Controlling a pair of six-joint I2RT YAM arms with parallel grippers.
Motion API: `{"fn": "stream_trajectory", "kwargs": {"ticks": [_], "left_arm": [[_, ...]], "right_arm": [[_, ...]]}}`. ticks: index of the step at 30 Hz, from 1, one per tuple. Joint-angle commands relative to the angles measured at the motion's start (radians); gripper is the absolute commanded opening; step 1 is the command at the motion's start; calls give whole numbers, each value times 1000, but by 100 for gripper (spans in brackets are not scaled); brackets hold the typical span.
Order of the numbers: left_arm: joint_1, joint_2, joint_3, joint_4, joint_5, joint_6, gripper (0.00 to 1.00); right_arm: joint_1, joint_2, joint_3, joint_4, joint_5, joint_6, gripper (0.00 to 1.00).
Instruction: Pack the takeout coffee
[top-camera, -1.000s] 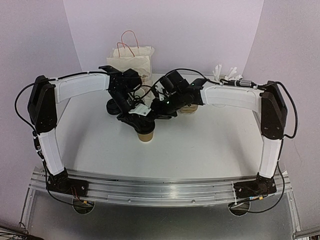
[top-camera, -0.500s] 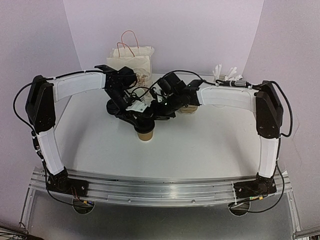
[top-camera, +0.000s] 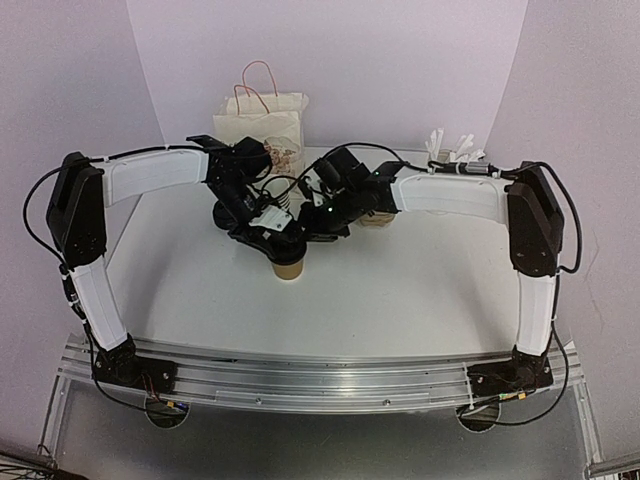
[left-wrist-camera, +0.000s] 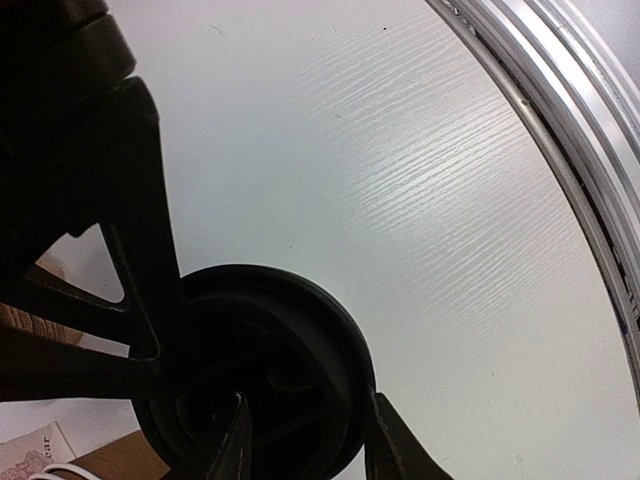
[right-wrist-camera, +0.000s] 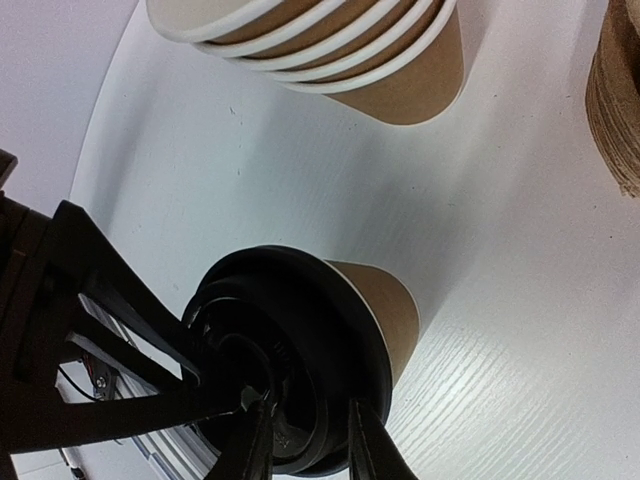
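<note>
Centrally on the white table (top-camera: 420, 290), in front of the paper bag (top-camera: 262, 115) and near the stack of lidless cups (right-wrist-camera: 340, 50), the takeout coffee (top-camera: 290, 268) stands upright under its black lid (right-wrist-camera: 290, 350). The jaws of the left gripper (left-wrist-camera: 310, 445) sit partly apart astride the lid's rim. Those of the right gripper (right-wrist-camera: 305, 445) sit astride it too, with a narrower gap. Whether either grips firmly cannot be told.

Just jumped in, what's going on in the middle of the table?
Both arms meet over the takeout coffee standing mid-table. The left gripper and right gripper each straddle the edge of its black lid, which sits on the brown cup; whether either is clamping is unclear. The paper bag stands at the back, and the coffee is not in it yet.
</note>
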Motion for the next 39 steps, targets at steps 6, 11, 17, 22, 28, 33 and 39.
{"fn": "stream_trajectory", "kwargs": {"ticks": [6,11,17,22,28,33,39], "left_arm": [[24,-11,-27,17,-12,23,33],[35,37,-34,13,3,0,31],[47,51,-176,54,4,16,30],[56,72,-280,102,-11,8,29],[67,92,-299,132,5,6,27],[71,69,-256,106,19,3,29],[68,4,-116,74,101,-104,36]], "right_arm": [[4,41,-52,-20,28,22,24],[5,59,-88,-18,22,47,24],[4,77,-145,-18,15,66,23],[4,80,-182,-18,23,77,22],[4,83,-211,-21,24,83,22],[6,50,-165,-34,47,51,23],[11,33,-71,-34,40,-13,26]]}}
